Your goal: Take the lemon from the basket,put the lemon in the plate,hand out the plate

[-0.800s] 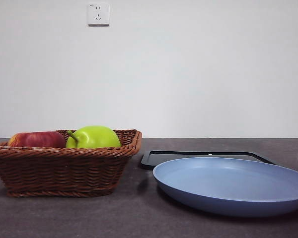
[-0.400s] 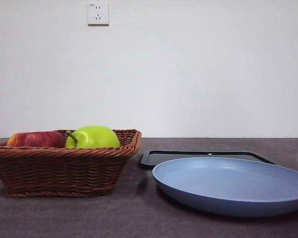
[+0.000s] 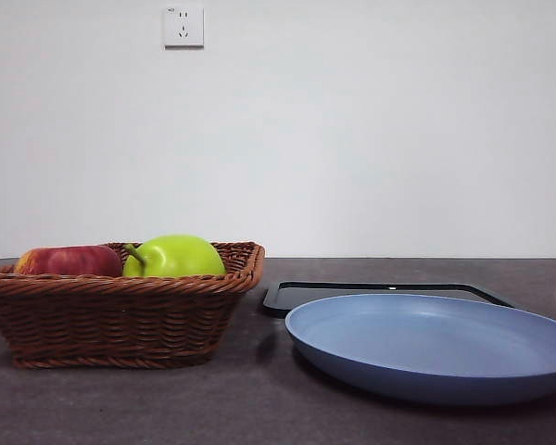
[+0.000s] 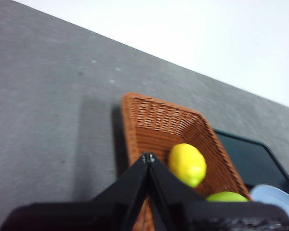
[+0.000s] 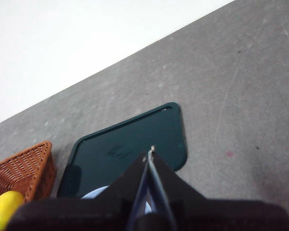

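Note:
The lemon [image 4: 187, 164] lies inside the brown wicker basket [image 4: 156, 122], next to a green apple [image 4: 226, 197]; the right wrist view catches a corner of the lemon [image 5: 5, 209] too. In the front view the basket [image 3: 120, 311] stands at the left and hides the lemon. The blue-grey plate [image 3: 435, 343] sits at the right on the table. My left gripper [image 4: 148, 157] is held up short of the basket with its jaws shut and empty. Short of the tray and the plate's edge [image 5: 98, 194], my right gripper [image 5: 151, 151] is shut and empty. Neither arm shows in the front view.
A red apple [image 3: 69, 260] and the green apple [image 3: 174, 257] rise above the basket's rim. A flat black tray [image 3: 380, 291] lies behind the plate, seen also as the tray [image 5: 130, 144] ahead of the right gripper. The grey table runs to a white wall.

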Robot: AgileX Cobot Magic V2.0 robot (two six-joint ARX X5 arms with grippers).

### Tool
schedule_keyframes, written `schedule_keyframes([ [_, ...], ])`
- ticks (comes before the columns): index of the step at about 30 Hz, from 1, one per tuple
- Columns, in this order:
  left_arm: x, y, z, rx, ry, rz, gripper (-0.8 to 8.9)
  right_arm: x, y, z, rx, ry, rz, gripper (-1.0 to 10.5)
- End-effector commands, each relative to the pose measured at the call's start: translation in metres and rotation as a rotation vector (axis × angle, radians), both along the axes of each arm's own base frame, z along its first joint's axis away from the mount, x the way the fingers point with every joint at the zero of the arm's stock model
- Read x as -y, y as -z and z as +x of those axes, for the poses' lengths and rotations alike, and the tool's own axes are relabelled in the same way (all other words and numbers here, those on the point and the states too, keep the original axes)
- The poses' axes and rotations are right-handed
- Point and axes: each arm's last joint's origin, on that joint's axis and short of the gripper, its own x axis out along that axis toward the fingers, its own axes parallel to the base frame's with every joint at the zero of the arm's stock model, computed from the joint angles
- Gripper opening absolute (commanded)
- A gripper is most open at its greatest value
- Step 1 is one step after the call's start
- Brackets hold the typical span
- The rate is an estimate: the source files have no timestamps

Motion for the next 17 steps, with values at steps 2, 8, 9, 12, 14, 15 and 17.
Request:
schedule_keyframes([
  [2, 0.001, -0.029, 0.014, 0.022, 0.087, 0.060, 0.06, -0.001, -0.024, 0.008, -0.018, -0.051, -0.042, 0.0],
  [8, 0.005, -0.062, 0.039, -0.004, 0.256, 0.035, 0.06, -0.005, -0.042, 0.030, -0.144, -0.199, -0.066, 0.0],
  [9, 0.006, -0.065, 0.043, -0.013, 0.276, 0.030, 0.06, -0.006, -0.042, 0.034, -0.172, -0.236, -0.066, 0.0],
  [12, 0.012, -0.073, 0.055, -0.054, 0.359, 0.022, 0.06, -0.009, -0.039, 0.046, -0.272, -0.335, -0.065, 0.0],
  [14, 0.016, -0.076, 0.062, -0.097, 0.399, 0.040, 0.06, -0.010, -0.034, 0.054, -0.338, -0.393, -0.052, 0.0],
  [15, 0.019, -0.077, 0.065, -0.123, 0.423, 0.054, 0.06, -0.011, -0.030, 0.057, -0.374, -0.422, -0.040, 0.0],
  [17, 0.026, -0.078, 0.070, -0.174, 0.467, 0.076, 0.06, -0.013, -0.021, 0.064, -0.443, -0.461, -0.017, 0.0],
])
